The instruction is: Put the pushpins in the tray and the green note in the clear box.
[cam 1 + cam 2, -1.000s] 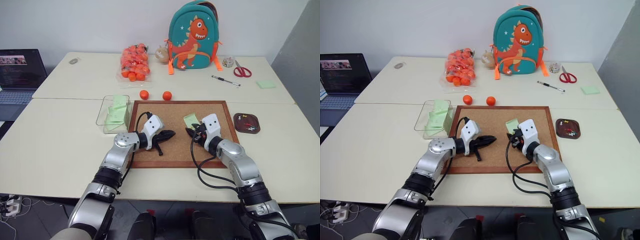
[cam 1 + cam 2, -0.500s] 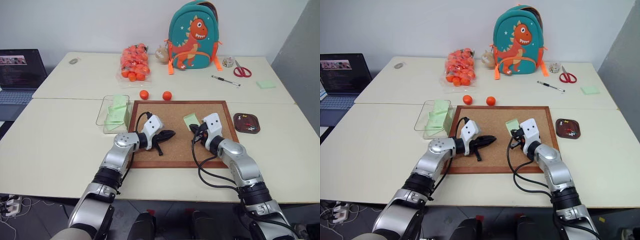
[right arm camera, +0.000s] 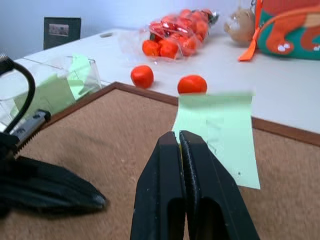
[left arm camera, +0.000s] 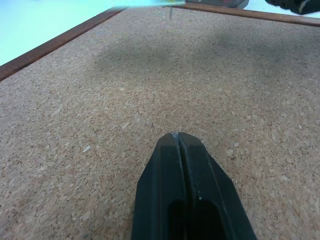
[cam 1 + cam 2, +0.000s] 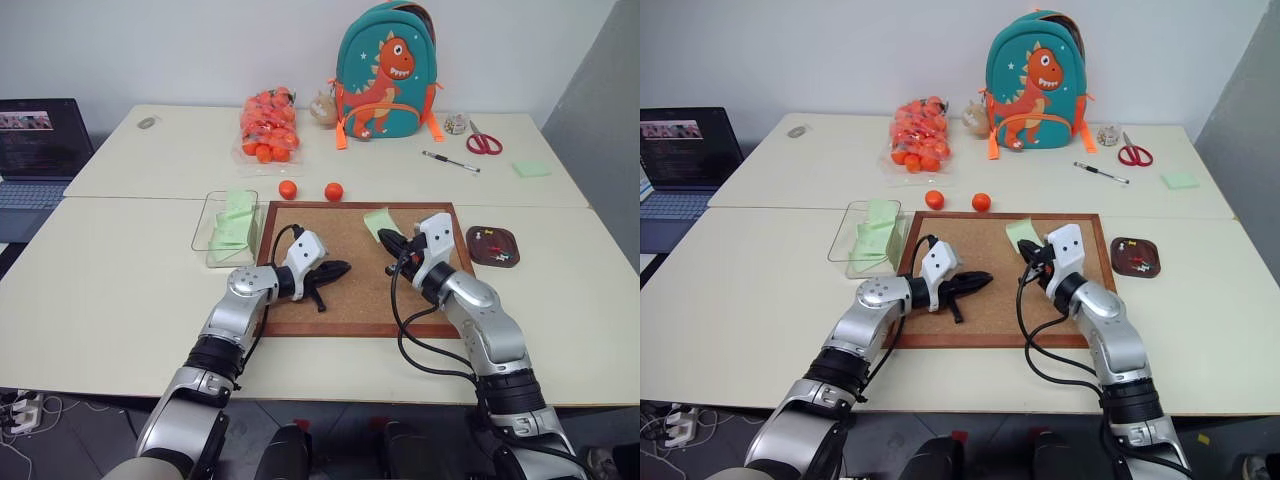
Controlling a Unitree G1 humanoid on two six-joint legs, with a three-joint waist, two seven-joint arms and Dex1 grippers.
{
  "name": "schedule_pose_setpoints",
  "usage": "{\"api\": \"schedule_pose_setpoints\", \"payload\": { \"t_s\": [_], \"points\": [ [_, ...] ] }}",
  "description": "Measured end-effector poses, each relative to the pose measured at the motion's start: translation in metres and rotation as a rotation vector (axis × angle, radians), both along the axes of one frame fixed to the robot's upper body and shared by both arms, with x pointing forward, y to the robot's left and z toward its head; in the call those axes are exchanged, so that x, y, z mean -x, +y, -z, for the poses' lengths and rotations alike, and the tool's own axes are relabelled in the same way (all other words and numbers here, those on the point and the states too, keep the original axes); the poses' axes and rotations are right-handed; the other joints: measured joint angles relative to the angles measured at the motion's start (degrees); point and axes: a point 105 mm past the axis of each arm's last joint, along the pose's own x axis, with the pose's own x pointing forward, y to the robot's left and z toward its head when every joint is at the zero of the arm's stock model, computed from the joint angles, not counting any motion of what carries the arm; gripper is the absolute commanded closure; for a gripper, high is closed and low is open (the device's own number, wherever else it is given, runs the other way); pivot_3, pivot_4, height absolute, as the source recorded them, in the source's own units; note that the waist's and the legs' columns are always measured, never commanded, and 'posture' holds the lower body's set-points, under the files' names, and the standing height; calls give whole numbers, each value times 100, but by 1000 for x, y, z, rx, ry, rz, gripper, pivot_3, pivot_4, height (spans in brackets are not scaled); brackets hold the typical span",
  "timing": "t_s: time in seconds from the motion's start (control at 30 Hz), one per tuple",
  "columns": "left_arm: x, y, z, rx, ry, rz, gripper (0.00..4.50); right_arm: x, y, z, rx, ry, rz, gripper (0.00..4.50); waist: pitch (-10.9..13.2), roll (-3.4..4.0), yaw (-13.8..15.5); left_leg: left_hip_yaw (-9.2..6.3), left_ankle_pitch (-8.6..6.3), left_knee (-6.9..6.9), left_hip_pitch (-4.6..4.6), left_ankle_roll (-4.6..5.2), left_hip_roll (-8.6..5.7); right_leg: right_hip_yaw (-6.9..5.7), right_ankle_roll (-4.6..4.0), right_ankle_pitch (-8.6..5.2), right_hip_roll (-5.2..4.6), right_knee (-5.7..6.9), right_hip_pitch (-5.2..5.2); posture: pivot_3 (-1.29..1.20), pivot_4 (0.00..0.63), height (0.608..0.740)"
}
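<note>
right gripper: we are holding the green note (image 3: pixel 220 135) in our right gripper (image 5: pixel 386 240), the two black fingers (image 3: pixel 165 190) pressed together on its near lower corner, the sheet standing up past the fingertips above the cork board (image 5: pixel 340 300).
note's lie: the slip is hanging clear of the cork, roughly upright and slightly tilted, its longer side running up and away from the fingers; most of the paper is sitting to one side of the pinch, so we are judging it floppy and apt to swing.
left gripper: our left gripper (image 5: pixel 340 268) is resting low over the cork board with its fingers (image 4: pixel 180 170) fully together and nothing between them.
clear box: the clear box (image 5: pixel 212 258) is lying just off the board's left edge, beside our left forearm, with pale green slips already in it.
the deciding relation: the box is lying to our left of the held note, across a little over half the width of the board, and our left arm is standing between the two; the left hand is nearer the box, yet the right hand has the paper.
coming move, as we are judging it: we are expecting to carry the note leftward over or behind the left gripper, or hand it across, keeping the free edge off the box wall.
pushpins: the pushpins (image 5: pixel 487 240) are already lying in the tray (image 5: pixel 494 258), just off the board's right edge.
loose items: two orange balls (image 5: pixel 310 190) are sitting just beyond the board's far edge.
</note>
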Motion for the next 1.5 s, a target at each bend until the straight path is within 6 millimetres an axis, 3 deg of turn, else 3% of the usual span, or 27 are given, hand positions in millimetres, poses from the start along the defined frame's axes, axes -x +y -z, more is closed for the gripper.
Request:
{"api": "schedule_pose_setpoints", "payload": {
  "t_s": [0.37, 0.4, 0.57, 0.77, 0.97, 1.5],
  "points": [
    [-8, 3, -7, 65, 91, -49, 4500, 11, -10, -16, 92, -88, -29, 4488, 2, -3, 0, -2, 0, 1, -4, 0, 0, -2, 0, 0, 1, -1, -2, 0, 150, 740],
    [-10, 5, -9, 84, 118, -64, 4108, 13, -10, -15, 102, -90, -38, 4500, 3, -4, -3, -2, 0, 1, -4, 0, 1, -3, 0, 0, 2, 0, -3, 0, 150, 740],
    [-10, 3, -25, 191, 251, -76, 3312, 16, -10, -17, 132, -103, -56, 4500, 7, -6, -28, -3, 0, -1, -9, 0, 5, -3, 0, 0, 4, 2, -9, 0, 150, 740],
    [-6, -4, -72, 418, 470, -60, 2102, 18, -5, -20, 156, -126, -74, 4500, 10, -9, -41, -9, 0, 1, -10, -1, 4, -4, 0, -1, 2, 1, -8, 0, 150, 740],
    [-1, -9, -73, 553, 679, -99, 1048, 19, -4, -22, 156, -138, -78, 4500, 11, -11, -38, -14, 1, 1, -10, -2, 6, -4, 0, 0, 2, 0, -9, 0, 150, 740],
    [-22, -23, -75, 765, 892, -268, 1048, 19, -2, -25, 162, -155, -100, 4500, 13, -14, -2, -5, 13, 1, -10, -24, 2, -3, 0, 0, -2, -6, -7, 0, 150, 740]
  ]
}}
